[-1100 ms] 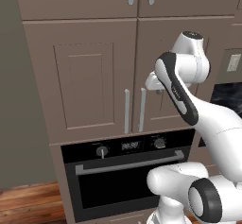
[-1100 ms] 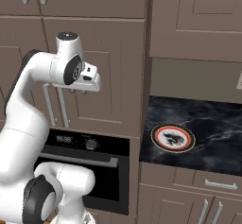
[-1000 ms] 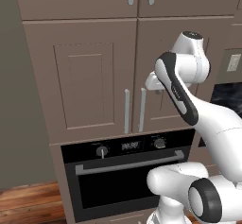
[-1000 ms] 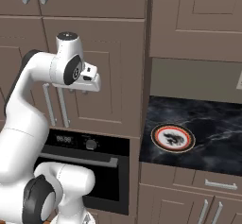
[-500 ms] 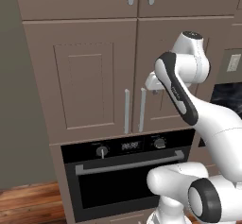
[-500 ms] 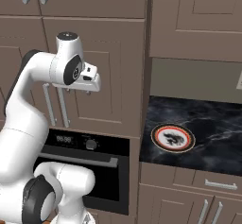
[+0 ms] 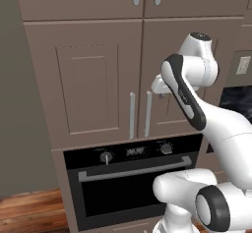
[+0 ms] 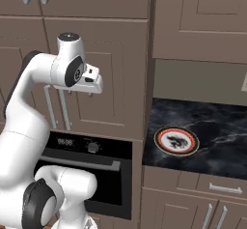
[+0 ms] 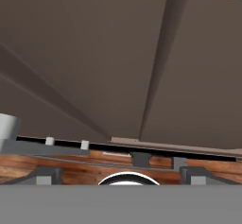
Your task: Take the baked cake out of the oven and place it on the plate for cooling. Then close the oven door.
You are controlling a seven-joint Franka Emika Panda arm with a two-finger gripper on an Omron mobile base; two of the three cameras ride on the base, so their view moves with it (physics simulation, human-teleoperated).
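Nothing in the scene has shifted over the last second; my arm holds the same raised pose before the brown cabinet doors [image 7: 88, 79], and the pincer [image 8: 79, 93] is still standing wide open and empty. The oven door [image 7: 130, 190] is shut, its bar handle [image 7: 135, 171] untouched, so the baked cake sits hidden inside the oven [image 8: 91, 172]. The plate [image 8: 176, 140] waits on the dark table [image 8: 217, 136]. Opening that door comes first, I judge.
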